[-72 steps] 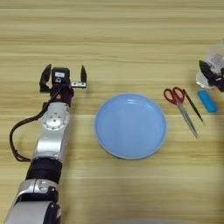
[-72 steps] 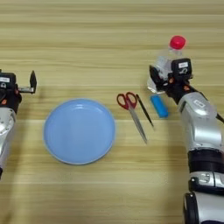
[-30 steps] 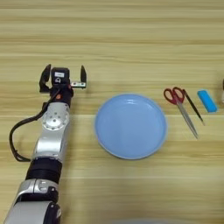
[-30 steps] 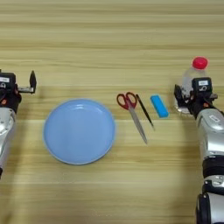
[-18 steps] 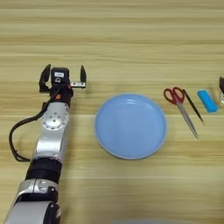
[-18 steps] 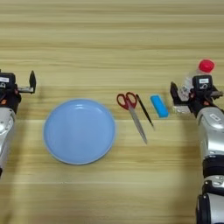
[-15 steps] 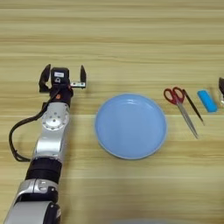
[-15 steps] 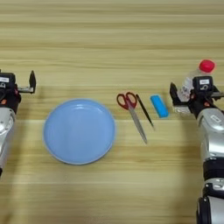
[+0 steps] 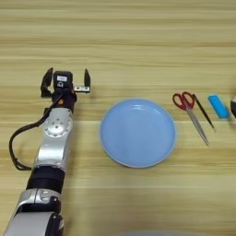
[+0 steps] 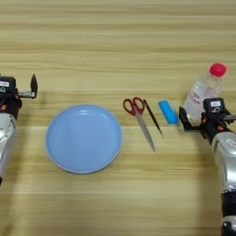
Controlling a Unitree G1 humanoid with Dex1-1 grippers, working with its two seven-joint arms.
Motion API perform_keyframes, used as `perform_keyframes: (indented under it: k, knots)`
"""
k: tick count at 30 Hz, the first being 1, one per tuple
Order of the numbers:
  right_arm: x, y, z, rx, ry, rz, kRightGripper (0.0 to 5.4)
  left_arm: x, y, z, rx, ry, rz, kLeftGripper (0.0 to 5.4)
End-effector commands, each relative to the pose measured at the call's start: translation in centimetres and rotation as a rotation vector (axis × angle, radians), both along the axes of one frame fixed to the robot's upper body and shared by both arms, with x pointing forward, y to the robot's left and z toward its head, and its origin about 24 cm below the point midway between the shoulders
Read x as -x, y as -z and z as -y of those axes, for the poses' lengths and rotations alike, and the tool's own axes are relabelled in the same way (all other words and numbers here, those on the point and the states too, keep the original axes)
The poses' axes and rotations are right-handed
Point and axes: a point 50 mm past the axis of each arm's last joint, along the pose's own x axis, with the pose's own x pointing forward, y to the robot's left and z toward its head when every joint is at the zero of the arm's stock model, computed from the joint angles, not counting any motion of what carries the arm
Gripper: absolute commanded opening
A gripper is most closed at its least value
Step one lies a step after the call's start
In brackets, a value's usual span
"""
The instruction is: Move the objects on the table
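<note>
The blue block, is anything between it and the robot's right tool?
Nothing visible. The small bright-blue rectangular block lies flat on the wooden table, and only bare wood separates it from the right tool, which is at the clear plastic bottle with the red cap. The red-handled scissors lie on the block's other side.

This is looking like a robot test bench in a lab or workshop rather than a home. A light tan wooden plank counter [image 9: 138,46] is filling the whole frame, with no walls or furniture showing. A silver jointed robot arm with a loose black cable [image 9: 53,152] is lying along the lower left, and another [image 10: 226,156] is reaching in at the lower right.
</note>
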Motion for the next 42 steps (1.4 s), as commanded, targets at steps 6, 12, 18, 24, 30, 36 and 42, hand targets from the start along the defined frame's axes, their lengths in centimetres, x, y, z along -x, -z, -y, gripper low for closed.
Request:
perform_keyframes:
  k: [6,12,18,24,30,36,42]
  knots:
    - [2.4,-0.2,-0.7,0.012,-0.051,-0.098,5.38,-0.1,0.0,-0.3,-0.006,-0.006,-0.009,5.40]
    - [3.3,-0.1,-2.2,-0.013,-0.126,-0.174,5.38,-0.1,0.0,-0.4,-0.008,-0.007,-0.009,5.40]
    - [3.7,0.2,-2.9,-0.048,-0.158,-0.230,5.38,-0.1,0.0,-0.4,-0.009,-0.007,-0.008,5.40]
    - [3.5,0.8,-3.2,-0.070,-0.156,-0.245,5.38,0.0,0.0,-0.4,-0.009,-0.007,-0.008,5.40]
    - [2.8,1.2,-3.5,-0.102,-0.156,-0.234,5.38,0.0,0.0,-0.4,-0.010,-0.007,-0.008,5.40]
    - [2.4,1.3,-3.6,-0.106,-0.153,-0.217,5.38,0.0,0.0,-0.4,-0.010,-0.007,-0.009,5.40]
    - [2.2,1.9,-3.8,-0.102,-0.158,-0.227,5.38,0.0,0.0,-0.4,-0.010,-0.007,-0.008,5.40]
